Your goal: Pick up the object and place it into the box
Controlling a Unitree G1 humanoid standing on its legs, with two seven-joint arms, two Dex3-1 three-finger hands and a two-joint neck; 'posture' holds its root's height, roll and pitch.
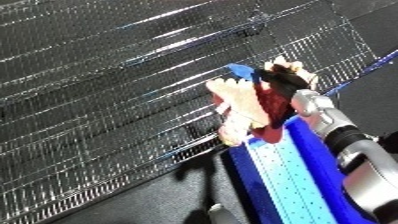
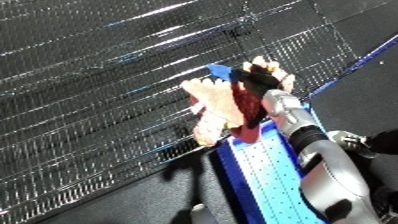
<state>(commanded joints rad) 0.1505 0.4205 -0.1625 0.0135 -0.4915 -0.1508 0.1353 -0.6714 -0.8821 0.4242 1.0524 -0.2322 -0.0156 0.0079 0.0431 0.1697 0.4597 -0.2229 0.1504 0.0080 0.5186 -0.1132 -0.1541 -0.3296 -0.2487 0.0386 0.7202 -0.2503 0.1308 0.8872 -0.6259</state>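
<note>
Overhead, right robot hand (image 1: pixel 282 80) curled round floppy cream-and-red object (image 1: pixel 244 107), glossy blue bin (image 1: pixel 289 175), wire mesh (image 1: pixel 107 100).

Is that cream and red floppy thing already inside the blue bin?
Not inside: the right hand holds the cream and red thing above the blue bin.

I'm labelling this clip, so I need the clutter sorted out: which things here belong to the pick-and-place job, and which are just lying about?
Part of the job:
- right hand, curled round the toy
- cream and red soft toy, held up above the bin
- blue bin, its rim below the toy

Just lying about:
- wire mesh panel behind
- dark floor
</note>
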